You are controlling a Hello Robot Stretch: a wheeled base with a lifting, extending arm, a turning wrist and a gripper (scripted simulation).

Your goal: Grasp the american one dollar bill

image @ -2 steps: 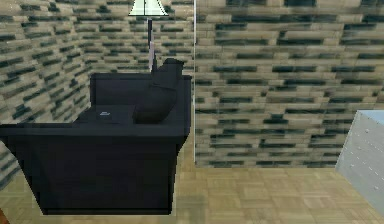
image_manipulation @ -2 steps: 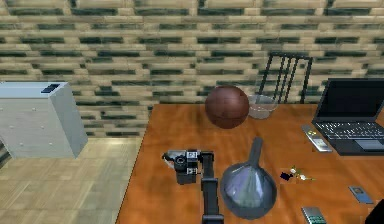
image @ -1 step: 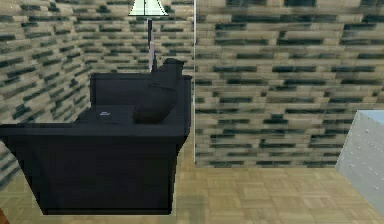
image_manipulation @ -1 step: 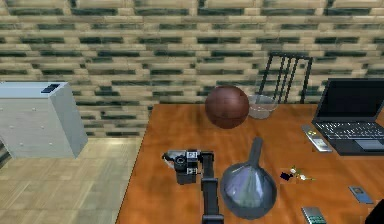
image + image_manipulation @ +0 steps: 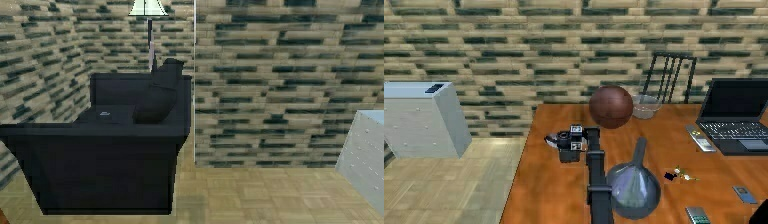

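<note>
The gripper (image 5: 560, 142) hangs above the wooden table (image 5: 549, 190) near a brown ball (image 5: 611, 106); whether it holds anything, and where the dollar bill lies, cannot be told.

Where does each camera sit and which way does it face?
Forward view: on the robot, facing ahead and slightly down at a black upholstered armchair before a brick wall.
Arm side view: on the robot's body, facing sideways over an orange wooden table; dark arm bar and gripper show.
Shared: the pale grey boxy cabinet.
</note>
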